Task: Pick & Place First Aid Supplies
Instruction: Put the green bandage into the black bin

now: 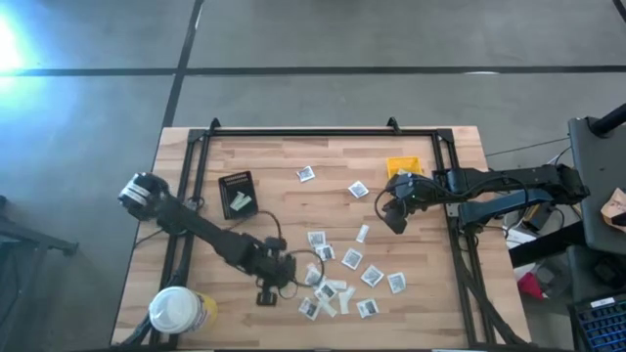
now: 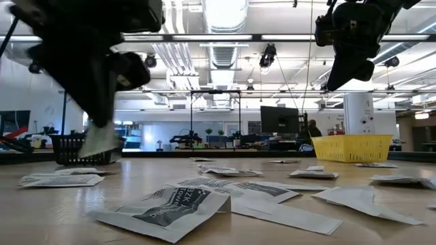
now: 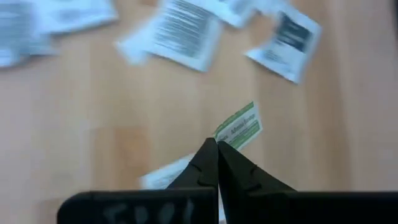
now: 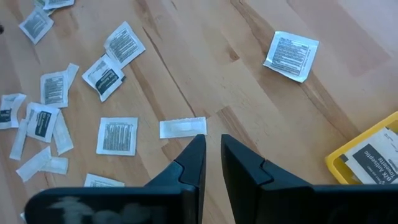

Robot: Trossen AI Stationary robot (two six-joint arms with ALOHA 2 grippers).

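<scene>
1. We're looking down on a pale wooden butcher-block table (image 1: 293, 166) with a black metal frame around it, and the little flat white first aid packets (image 1: 351, 258) are scattered mostly over the near-middle part, with a couple of strays up toward the far side (image 1: 306, 174).

2. The left end effector (image 1: 266, 293) is down low at the near-left edge of the packet pile. In its wrist view the two dark fingers (image 3: 205, 165) are clenched tip to tip, and they're pinching a narrow white-and-green strip packet (image 3: 239, 126) by one end; the rest of the strip pokes out past the tips. A white packet (image 3: 163, 176) lies on the wood just beside the fingers.

3. The right end effector (image 1: 393, 217) hangs above the table on the right side, just beside the small yellow plastic bin (image 1: 403, 167). Its fingers (image 4: 194, 163) stand a bit apart with nothing between them, so it's empty. Under it lies a narrow plain white strip (image 4: 182, 127), not touched as far as we can tell.

4. That yellow bin has a printed packet inside (image 4: 372, 152), visible from the right wrist.

5. Other bits: a small black tray (image 1: 237, 193) at the far left holding a pale packet, and a round yellow tub with a white lid (image 1: 176, 311) at the near-left corner.
</scene>
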